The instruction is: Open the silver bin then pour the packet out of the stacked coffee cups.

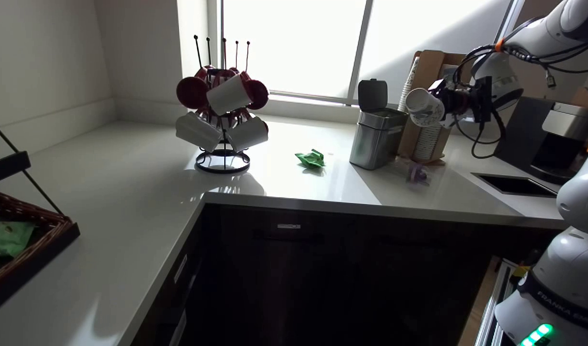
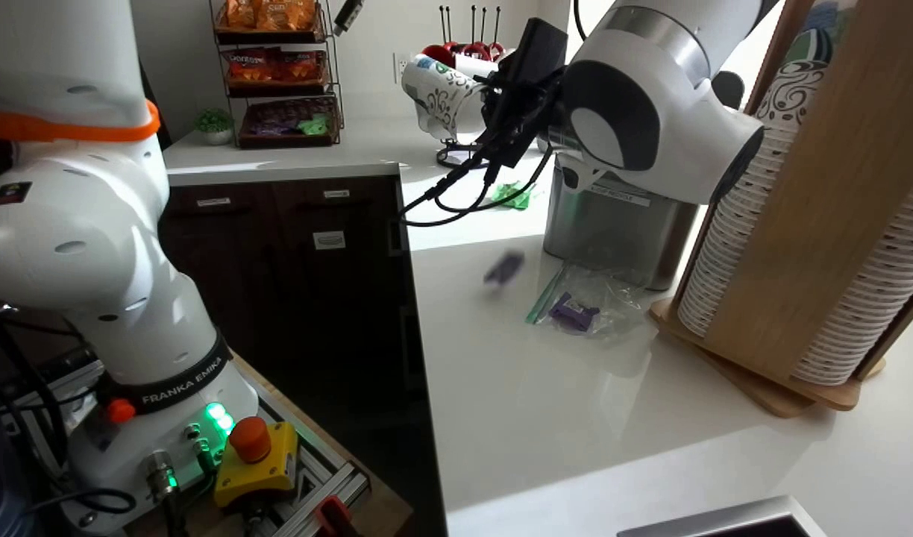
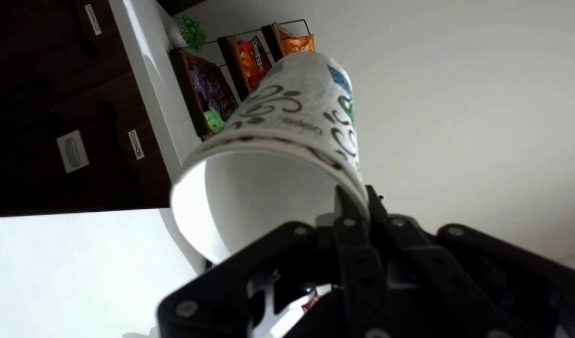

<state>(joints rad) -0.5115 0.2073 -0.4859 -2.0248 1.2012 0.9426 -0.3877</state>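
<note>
Above the desk [image 2: 516, 403], bin [image 1: 371, 144] open, the tool [image 3: 357, 202] pinches a tipped cup [image 3: 297, 103]; pouring seems underway, a blurred packet [image 2: 505, 268] apparently airborne. Next likely calls for righting the cup.

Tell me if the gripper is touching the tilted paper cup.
Touching. The wrist view shows it: the gripper pinches the wall of the paper cup at its rim, one finger inside the mouth, the other outside.
</note>
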